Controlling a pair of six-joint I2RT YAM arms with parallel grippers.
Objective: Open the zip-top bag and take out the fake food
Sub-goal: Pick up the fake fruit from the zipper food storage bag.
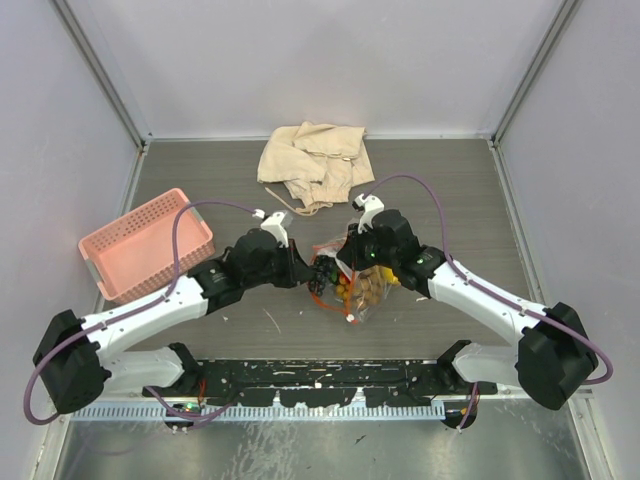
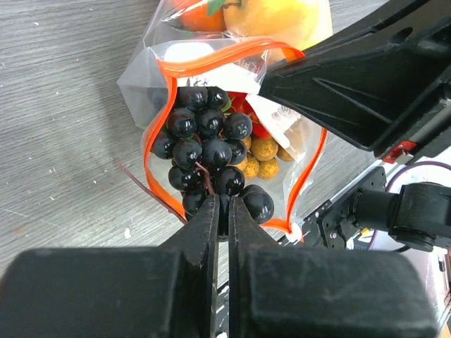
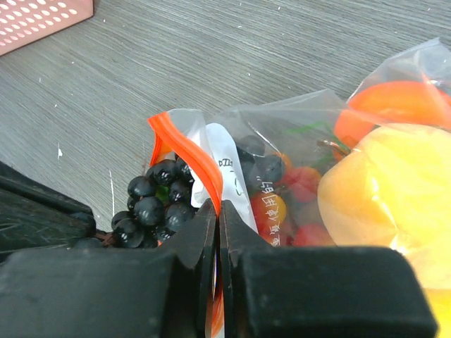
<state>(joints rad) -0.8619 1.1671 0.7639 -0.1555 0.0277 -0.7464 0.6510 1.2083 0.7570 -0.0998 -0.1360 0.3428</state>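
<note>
Grapes (image 2: 208, 151) of dark purple plastic look light, slick: left end effector (image 2: 224, 205) pinches them; right end effector (image 3: 217, 211) clamps limp clear bag (image 2: 141, 81) by its orange strip (image 3: 187, 151).

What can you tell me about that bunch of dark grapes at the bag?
The grapes are a tight bunch of glossy, near-black balls, plastic by their shine, on a thin brownish stem. They lie in the open mouth of the zip-top bag, ringed by its orange-red strip, against tan berries deeper in. The left gripper is shut on the bunch's near end.
</note>
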